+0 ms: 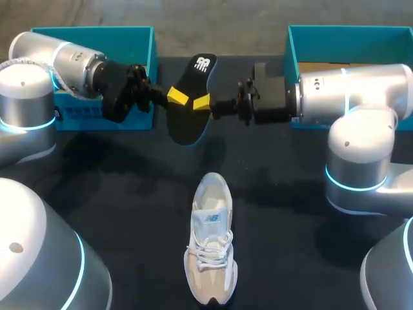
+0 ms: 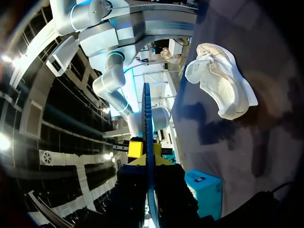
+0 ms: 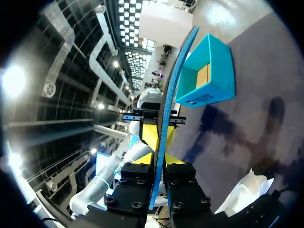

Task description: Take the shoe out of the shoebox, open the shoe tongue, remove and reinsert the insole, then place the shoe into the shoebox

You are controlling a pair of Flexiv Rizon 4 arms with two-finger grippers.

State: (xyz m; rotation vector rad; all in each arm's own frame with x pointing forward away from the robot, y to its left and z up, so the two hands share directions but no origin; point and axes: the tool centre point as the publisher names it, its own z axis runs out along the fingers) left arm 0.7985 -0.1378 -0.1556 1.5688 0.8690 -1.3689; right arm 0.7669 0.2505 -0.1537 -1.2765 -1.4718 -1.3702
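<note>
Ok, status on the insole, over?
Left gripper, right gripper: jaws shut on insole, in air. Shoe on table, apart. Nothing in the way.

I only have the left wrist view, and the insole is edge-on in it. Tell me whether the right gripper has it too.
Observer: Yes. In the head view the right gripper pinches the insole opposite the left gripper, and the insole is held off the table.
Operator: Count the boxes. I see just one.
Observer: There are two teal boxes. The left shoebox is behind the left arm, and the right shoebox is behind the right arm.
Operator: Report what is in the right one.
Observer: Only a tan liner shows inside. The right arm covers the rest.
</note>
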